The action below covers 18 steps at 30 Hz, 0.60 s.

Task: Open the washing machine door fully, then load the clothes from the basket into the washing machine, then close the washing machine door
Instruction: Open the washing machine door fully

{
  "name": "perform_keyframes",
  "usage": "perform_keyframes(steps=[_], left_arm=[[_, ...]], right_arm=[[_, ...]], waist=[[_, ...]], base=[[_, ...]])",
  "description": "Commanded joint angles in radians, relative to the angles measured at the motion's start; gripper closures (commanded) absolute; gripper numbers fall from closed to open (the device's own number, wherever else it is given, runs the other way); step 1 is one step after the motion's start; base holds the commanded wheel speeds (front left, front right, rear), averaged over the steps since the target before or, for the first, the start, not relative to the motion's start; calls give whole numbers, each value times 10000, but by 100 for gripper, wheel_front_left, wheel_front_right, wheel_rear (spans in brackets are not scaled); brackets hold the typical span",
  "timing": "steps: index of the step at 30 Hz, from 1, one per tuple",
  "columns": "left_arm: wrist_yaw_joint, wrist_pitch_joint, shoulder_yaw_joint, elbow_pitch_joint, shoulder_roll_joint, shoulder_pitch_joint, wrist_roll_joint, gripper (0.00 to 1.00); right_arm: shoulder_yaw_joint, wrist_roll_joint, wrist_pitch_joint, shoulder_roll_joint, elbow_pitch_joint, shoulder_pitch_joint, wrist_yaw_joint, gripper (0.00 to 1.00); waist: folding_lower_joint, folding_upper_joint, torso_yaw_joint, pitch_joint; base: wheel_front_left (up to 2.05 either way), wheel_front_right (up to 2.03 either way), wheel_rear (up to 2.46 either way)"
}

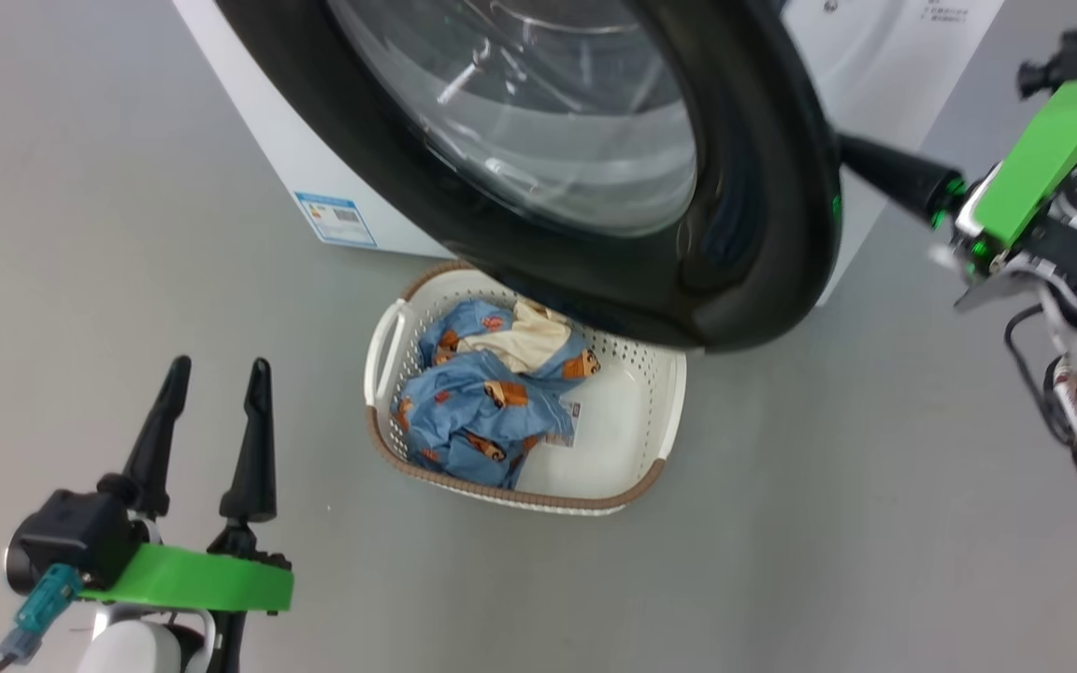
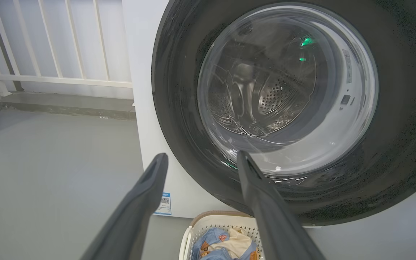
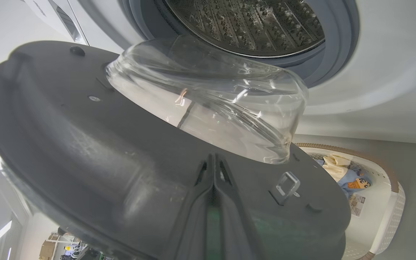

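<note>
The washing machine door (image 1: 763, 187) stands partly swung out from the washing machine (image 1: 314, 159), its black rim hanging over the basket (image 1: 627, 411). My right gripper (image 1: 847, 150) is shut, its tips behind the door's right edge. In the right wrist view the shut right gripper (image 3: 213, 159) lies against the door's grey inner face (image 3: 67, 144), just below the glass bowl (image 3: 208, 97). The steel drum (image 3: 247, 25) is exposed. Blue bear-print clothes (image 1: 482, 402) lie in the basket. My left gripper (image 1: 221, 365) hovers open and empty to the left of the basket, facing the door (image 2: 179, 108).
A blue label sticker (image 1: 336, 218) sits low on the machine's front. A white railing (image 2: 49, 43) and a low step (image 2: 67, 104) stand to the machine's left. Grey floor (image 1: 828, 514) surrounds the basket. The door latch loop (image 3: 287, 184) sits right of my right fingertips.
</note>
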Motion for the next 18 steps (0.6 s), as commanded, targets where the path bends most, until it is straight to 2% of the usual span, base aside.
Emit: perform_keyframes(steps=[1,18], left_arm=[[-31,-80,357,-192,238,16,55,0],[-31,-80,372,-5,306,526,131,0]], right_arm=[[167,211,132,260,-389,281,29,100],[-52,746,344,518,-1231,2168,29,100]], waist=[[0,0,79,-267],[0,0,851,-1263]], base=[[0,0,0],[0,0,0]])
